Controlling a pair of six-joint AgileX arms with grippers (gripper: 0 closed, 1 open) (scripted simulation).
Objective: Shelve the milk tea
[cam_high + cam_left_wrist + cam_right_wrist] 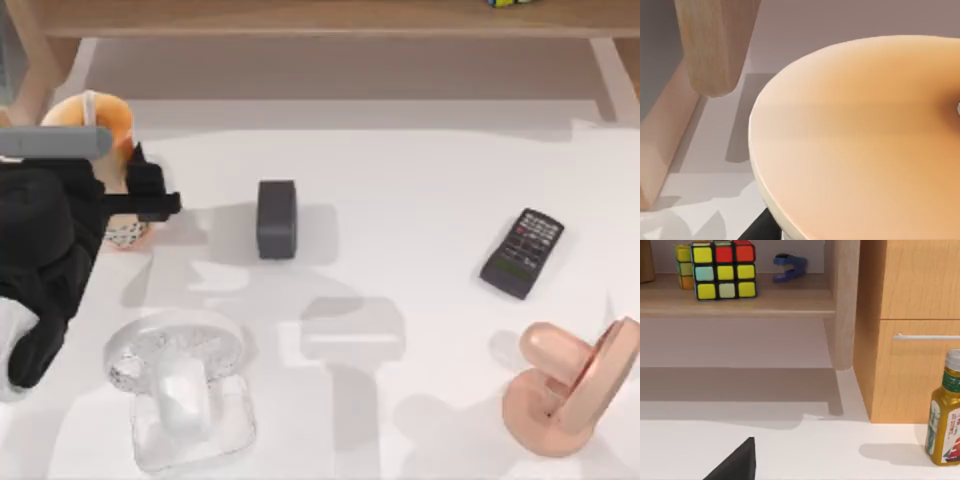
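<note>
The milk tea (108, 130) stands at the table's far left, with an orange top, a white straw and dark pearls at its base (124, 234). My left gripper (140, 195) reaches in from the left edge at the cup's mid height, its black body covering part of the cup. In the left wrist view the cup's orange top (865, 140) lies very close below the camera. The shelf (320, 15) runs along the back of the table. A dark part of my right gripper (737, 465) shows in the right wrist view, away from the cup.
A dark grey box (275, 218) sits right of the cup, and a clear fan-shaped object (180, 385) in front of it. At the right are a black calculator (522, 252) and a pink holder (575, 385). A wooden leg (715, 45) stands behind the cup. The shelf holds a colour cube (722, 270), and a yellow bottle (945, 412) stands by the cabinet.
</note>
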